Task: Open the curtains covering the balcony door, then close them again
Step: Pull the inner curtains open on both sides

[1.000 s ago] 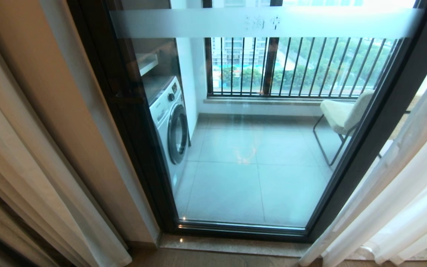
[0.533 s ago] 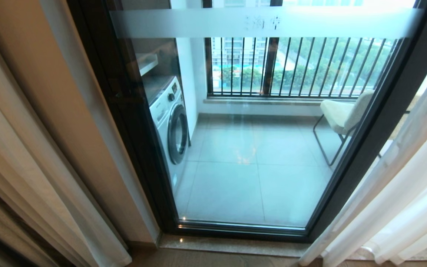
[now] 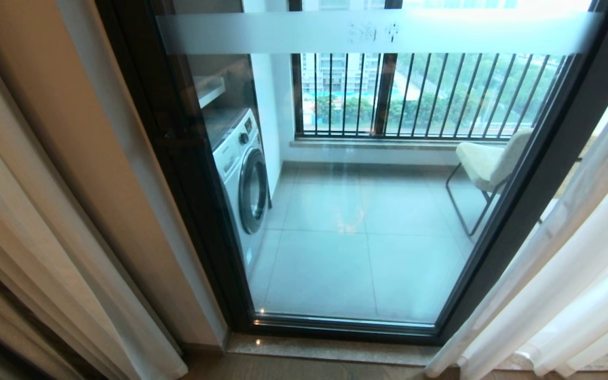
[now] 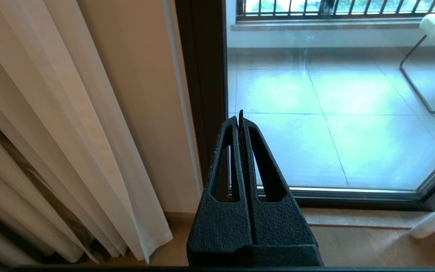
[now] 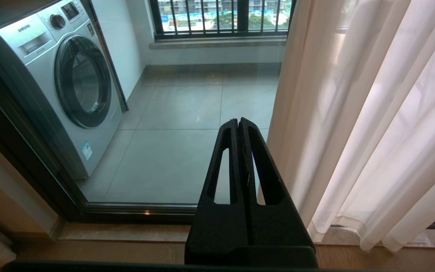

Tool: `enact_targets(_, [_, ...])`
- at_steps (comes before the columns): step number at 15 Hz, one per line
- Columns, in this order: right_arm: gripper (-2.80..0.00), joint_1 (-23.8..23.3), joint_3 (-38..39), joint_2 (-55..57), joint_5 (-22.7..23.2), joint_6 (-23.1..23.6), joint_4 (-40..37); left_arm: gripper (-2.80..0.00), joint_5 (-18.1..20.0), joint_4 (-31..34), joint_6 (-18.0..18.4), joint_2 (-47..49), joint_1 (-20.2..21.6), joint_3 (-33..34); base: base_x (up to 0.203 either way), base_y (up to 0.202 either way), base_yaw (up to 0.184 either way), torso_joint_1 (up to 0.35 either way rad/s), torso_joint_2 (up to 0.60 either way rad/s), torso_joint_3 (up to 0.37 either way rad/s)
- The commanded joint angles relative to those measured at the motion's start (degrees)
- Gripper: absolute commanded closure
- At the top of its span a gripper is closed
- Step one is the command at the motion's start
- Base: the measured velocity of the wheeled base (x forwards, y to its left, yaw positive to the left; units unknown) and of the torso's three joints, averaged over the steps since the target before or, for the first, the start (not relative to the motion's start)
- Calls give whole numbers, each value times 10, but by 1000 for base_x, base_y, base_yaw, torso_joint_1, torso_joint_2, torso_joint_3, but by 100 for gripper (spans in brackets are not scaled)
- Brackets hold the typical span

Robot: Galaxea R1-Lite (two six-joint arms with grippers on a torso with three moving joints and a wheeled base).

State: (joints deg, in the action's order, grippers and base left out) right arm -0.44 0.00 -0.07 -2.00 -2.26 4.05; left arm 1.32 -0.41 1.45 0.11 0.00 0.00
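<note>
Note that the curtains [image 3: 573,274] stand drawn apart: one sheer panel is gathered at the right of the door [image 3: 357,174], the other [image 4: 100,151] at the left, against the wall beside the door frame. The glass between them is uncovered from frosted band to sill. Compare the head view over the last second: no fold, hem or frame line has shifted. Nothing has changed, so treat this as a pause, not a motion.

Read the state as follows. The opening half of the task appears complete, since the door is exposed. The closing half is not begun, since neither panel covers any of the central glass.

Check the arms. The left gripper [image 4: 240,121] points at the lower door frame, near the left panel but apart from it; its jaws are together and empty. The right gripper [image 5: 238,122] points at the glass just beside the right panel's inner edge, without touching it; its jaws are likewise together and empty. Neither arm shows in the head view.

Before drawing a panel back, you will likely need to part the jaws and take a fold at the inner edge. Sheer fabric slips easily; expect to grip several pleats.

Beyond the glass stand a washer [image 5: 66,87], a chair [image 3: 486,163] and the railing [image 3: 420,95].
</note>
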Motion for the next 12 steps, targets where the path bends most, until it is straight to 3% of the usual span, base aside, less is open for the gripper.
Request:
enact_targets(1, [0, 0, 0, 1, 0, 0, 0, 0, 0, 0, -1, 0, -1, 0, 0, 0, 0, 0, 0, 0])
enact_targets(12, [0, 0, 0, 1, 0, 0, 0, 0, -2, 0, -8, 0, 0, 0, 0, 0, 0, 0, 0, 0])
